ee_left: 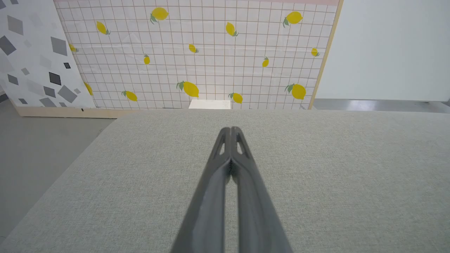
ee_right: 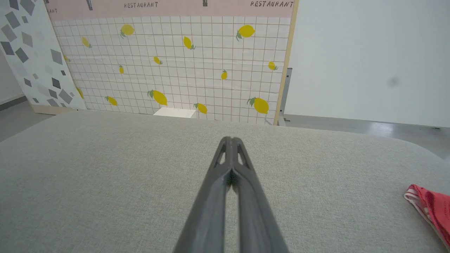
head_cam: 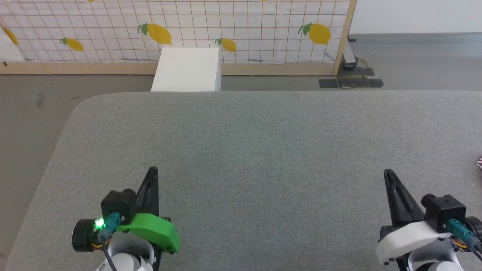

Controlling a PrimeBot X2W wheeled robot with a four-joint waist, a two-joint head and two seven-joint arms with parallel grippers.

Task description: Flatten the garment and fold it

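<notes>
Nearest the camera: the left hand (head_cam: 152, 174), a black two-finger thing on a green mount, sits at the lower left of the head view. The right hand (head_cam: 389, 176), on a white mount, is at the lower right. Both have their fingers pressed fully together with nothing between them. Looks like a plain parked pose, low over the grey fabric-covered bench (head_cam: 263, 150), so I'd say nothing's started.

The red jersey with red-and-white striped trim (ee_right: 430, 207) pokes in at the lower right edge of the right wrist view. It's lying bunched on the bench well off from that hand, so it'll probably want dragging to the middle first.

Past the bench's far edge there's a white box (head_cam: 187, 69) on the floor, then the lemon-print grid backdrop (head_cam: 244, 22).
</notes>
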